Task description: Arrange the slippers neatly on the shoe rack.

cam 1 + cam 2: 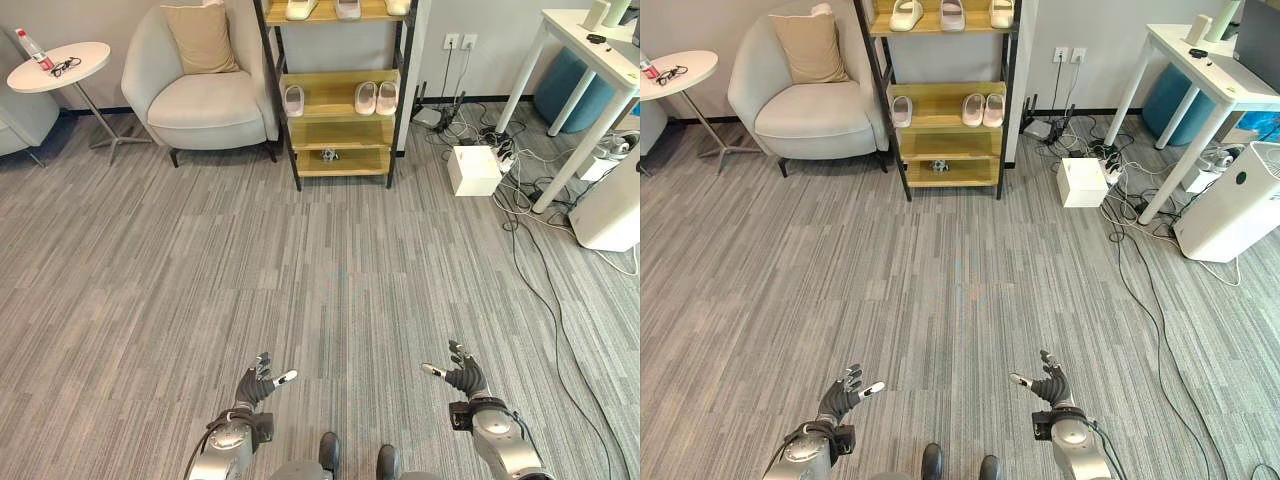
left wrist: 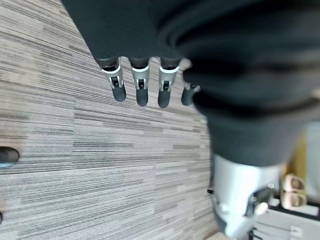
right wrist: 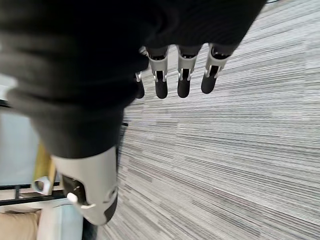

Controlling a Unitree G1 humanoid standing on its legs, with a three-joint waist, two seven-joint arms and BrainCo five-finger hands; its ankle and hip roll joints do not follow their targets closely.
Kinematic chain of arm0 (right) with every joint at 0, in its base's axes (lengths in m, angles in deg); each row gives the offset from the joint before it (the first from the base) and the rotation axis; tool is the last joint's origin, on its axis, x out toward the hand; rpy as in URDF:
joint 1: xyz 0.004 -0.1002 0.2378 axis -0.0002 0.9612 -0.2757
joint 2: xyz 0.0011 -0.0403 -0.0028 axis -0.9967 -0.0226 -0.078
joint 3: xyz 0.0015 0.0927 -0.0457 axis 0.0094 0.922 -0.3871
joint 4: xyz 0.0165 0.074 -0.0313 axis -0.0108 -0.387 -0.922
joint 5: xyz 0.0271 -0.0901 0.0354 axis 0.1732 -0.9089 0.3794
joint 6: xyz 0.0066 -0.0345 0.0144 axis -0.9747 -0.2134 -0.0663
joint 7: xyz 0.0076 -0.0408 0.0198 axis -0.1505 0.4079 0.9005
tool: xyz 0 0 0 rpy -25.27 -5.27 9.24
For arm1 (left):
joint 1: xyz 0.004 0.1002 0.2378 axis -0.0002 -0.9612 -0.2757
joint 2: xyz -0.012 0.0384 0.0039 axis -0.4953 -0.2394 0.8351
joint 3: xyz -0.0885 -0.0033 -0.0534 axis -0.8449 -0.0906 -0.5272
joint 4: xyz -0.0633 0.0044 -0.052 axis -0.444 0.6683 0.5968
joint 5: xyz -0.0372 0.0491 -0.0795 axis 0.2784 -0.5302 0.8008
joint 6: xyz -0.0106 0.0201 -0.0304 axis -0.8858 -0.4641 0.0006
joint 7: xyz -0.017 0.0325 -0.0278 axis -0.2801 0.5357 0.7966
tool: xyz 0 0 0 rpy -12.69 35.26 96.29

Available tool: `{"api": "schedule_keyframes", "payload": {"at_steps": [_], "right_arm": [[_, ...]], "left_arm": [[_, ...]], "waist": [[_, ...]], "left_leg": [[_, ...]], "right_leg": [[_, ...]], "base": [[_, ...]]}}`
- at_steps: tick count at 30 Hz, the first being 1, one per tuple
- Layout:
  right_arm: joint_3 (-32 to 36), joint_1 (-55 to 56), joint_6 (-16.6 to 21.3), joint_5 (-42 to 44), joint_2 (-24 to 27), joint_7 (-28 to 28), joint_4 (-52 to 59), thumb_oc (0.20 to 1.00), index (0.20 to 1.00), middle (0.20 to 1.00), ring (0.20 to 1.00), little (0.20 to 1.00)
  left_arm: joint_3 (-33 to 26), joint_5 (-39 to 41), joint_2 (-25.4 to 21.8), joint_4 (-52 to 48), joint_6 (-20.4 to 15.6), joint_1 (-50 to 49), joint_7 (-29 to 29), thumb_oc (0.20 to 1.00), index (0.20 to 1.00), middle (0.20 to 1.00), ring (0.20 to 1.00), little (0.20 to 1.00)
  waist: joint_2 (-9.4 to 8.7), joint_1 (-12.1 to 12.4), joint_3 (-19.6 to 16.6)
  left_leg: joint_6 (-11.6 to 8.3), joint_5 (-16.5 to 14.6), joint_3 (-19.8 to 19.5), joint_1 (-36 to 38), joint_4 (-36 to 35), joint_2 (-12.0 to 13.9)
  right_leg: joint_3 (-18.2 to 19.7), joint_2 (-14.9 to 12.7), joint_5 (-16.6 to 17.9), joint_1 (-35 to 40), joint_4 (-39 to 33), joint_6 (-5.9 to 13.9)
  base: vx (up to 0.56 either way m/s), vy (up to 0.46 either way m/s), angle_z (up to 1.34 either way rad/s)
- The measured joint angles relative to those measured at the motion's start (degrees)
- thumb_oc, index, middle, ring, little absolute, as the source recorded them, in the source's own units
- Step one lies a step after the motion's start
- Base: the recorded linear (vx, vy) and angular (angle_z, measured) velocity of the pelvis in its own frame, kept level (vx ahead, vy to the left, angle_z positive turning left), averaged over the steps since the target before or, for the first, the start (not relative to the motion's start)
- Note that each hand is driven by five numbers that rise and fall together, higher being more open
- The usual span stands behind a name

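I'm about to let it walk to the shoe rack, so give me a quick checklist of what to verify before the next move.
1. Left hand free: ok, fingers relaxed, holding nothing.
2. Right hand free: ok, open and holding nothing.
3. Path to the shoe rack: ok, bare carpet ahead; cables lie off to the right.
4. Slippers found: ok, a pink pair and a single slipper sit on the middle shelf, more on the shelf above.
5. Middle shelf neat: not ok, the single one sits apart from the pair.
6. Small object on the lowest shelf: cannot tell what it is.
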Motion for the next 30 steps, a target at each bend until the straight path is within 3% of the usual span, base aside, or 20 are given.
{"api": "schedule_keyframes", "payload": {"at_steps": [3,17,30], "right_arm": [[0.12,1.15,-0.02,0.0,0.03,-0.03,-0.01,1.0,1.0,1.0,1.0,1.0],[0.2,3.09,-0.07,0.04,0.09,-0.04,0.05,1.0,1.0,1.0,1.0,1.0],[0.21,2.93,-0.07,2.59,-0.38,0.91,-0.18,1.0,1.0,1.0,1.0,1.0]], "left_arm": [[-0.02,-0.01,-0.02,-0.01,0.02,-0.71,0.01,1.0,1.0,1.0,1.0,1.0],[-0.03,0.03,0.05,-0.87,0.26,-1.37,0.02,1.0,1.0,1.0,1.0,1.0],[-0.04,2.28,0.14,-1.02,0.26,-1.33,-0.56,1.0,1.0,1.0,1.0,1.0]], "waist": [[-0.13,0.05,0.1],[-0.14,-0.01,0.1],[-0.15,-0.07,0.09]], "left_leg": [[-0.13,-0.08,0.14,0.03,-0.02,0.07],[-0.28,-0.21,0.28,0.32,0.01,0.07],[-0.3,-0.28,0.26,0.85,-0.02,0.1]], "right_leg": [[0.18,0.03,-0.47,-0.02,-0.01,0.65],[0.35,0.03,0.14,0.19,0.01,-0.05],[0.37,0.05,-0.36,0.7,0.0,0.53]], "base": [[0.0,-0.001,-0.02],[0.0,0.0,0.0],[0.0,0.0,0.0]]}}
